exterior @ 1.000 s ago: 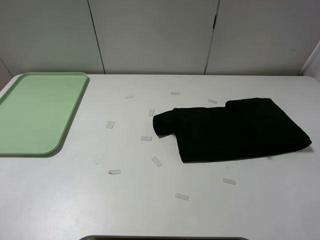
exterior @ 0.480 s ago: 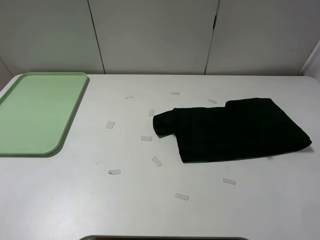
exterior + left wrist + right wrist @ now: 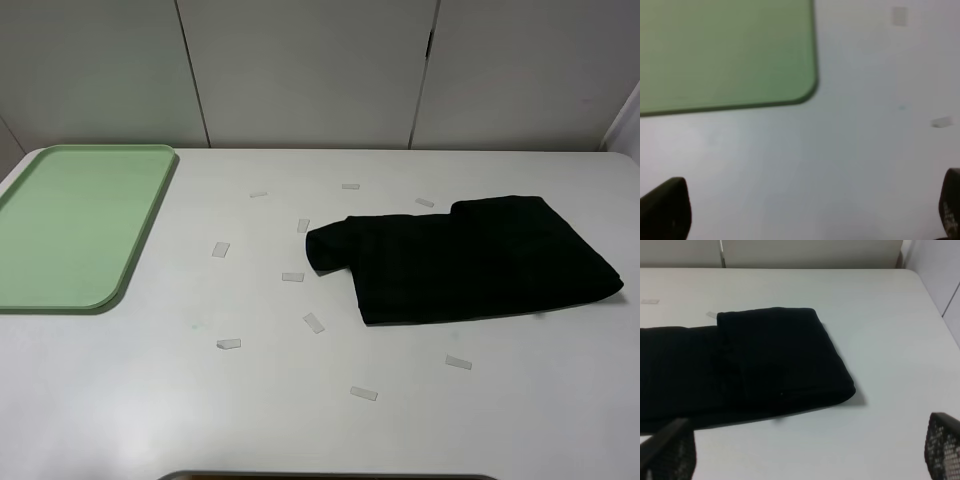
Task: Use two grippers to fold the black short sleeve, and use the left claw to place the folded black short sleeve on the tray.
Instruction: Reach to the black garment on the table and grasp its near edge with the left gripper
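Observation:
The black short sleeve (image 3: 470, 260) lies partly folded on the white table, right of centre, with one sleeve sticking out to the left; it also shows in the right wrist view (image 3: 740, 365). No lettering or label shows. The light-green tray (image 3: 70, 225) sits empty at the far left, and its corner shows in the left wrist view (image 3: 725, 55). No arm appears in the exterior view. My left gripper (image 3: 805, 210) is open above bare table near the tray's corner. My right gripper (image 3: 805, 450) is open, just short of the shirt's near edge.
Several small clear tape pieces (image 3: 314, 322) are scattered over the table (image 3: 200, 400) between tray and shirt. White cabinet panels (image 3: 310, 70) stand behind the table. The table's right edge (image 3: 935, 300) shows in the right wrist view.

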You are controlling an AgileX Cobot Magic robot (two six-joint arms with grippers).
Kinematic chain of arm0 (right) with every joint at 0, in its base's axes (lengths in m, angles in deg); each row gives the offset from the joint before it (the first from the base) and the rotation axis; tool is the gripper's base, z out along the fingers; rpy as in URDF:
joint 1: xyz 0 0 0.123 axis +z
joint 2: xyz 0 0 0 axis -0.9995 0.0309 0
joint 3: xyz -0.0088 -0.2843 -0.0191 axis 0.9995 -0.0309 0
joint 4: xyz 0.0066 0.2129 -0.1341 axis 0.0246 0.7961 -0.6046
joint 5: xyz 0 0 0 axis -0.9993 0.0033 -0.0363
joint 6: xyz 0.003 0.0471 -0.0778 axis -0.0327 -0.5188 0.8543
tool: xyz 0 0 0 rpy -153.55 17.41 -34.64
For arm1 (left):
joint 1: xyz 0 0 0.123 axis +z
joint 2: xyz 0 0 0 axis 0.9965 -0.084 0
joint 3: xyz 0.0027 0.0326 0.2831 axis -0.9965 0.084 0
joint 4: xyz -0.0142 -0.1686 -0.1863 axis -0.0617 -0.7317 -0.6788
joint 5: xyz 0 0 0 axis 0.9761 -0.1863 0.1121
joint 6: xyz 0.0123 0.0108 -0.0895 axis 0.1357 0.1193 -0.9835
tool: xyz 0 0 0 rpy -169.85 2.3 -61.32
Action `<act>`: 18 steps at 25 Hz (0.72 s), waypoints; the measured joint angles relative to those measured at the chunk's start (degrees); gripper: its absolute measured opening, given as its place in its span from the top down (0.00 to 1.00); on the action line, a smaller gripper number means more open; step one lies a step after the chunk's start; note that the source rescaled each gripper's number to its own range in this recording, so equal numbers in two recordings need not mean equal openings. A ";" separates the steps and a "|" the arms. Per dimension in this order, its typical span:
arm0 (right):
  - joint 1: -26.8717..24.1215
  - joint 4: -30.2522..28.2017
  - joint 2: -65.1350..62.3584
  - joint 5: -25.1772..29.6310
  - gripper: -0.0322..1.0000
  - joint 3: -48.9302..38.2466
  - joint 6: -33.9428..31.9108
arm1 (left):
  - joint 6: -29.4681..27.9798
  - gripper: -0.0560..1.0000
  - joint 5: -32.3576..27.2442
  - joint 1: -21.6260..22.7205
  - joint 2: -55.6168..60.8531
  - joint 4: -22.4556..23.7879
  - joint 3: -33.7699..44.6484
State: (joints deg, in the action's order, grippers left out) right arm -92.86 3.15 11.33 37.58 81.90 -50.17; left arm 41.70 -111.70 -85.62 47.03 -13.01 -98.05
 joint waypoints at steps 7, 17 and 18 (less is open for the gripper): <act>0.00 0.00 0.00 0.00 0.00 0.00 0.00 | 9.24 0.00 12.73 -0.34 -17.19 -14.33 -1.24; 0.00 0.00 0.00 0.00 0.00 0.00 -0.05 | 15.42 0.00 38.97 -16.44 -41.71 -30.28 -1.87; 0.00 0.00 0.00 0.00 0.00 0.00 -0.05 | 15.42 0.00 41.02 -18.30 -44.45 -31.89 -2.38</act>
State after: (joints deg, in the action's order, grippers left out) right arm -92.86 3.15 11.33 37.58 81.90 -50.23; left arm 57.11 -70.68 -103.93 2.59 -44.90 -100.44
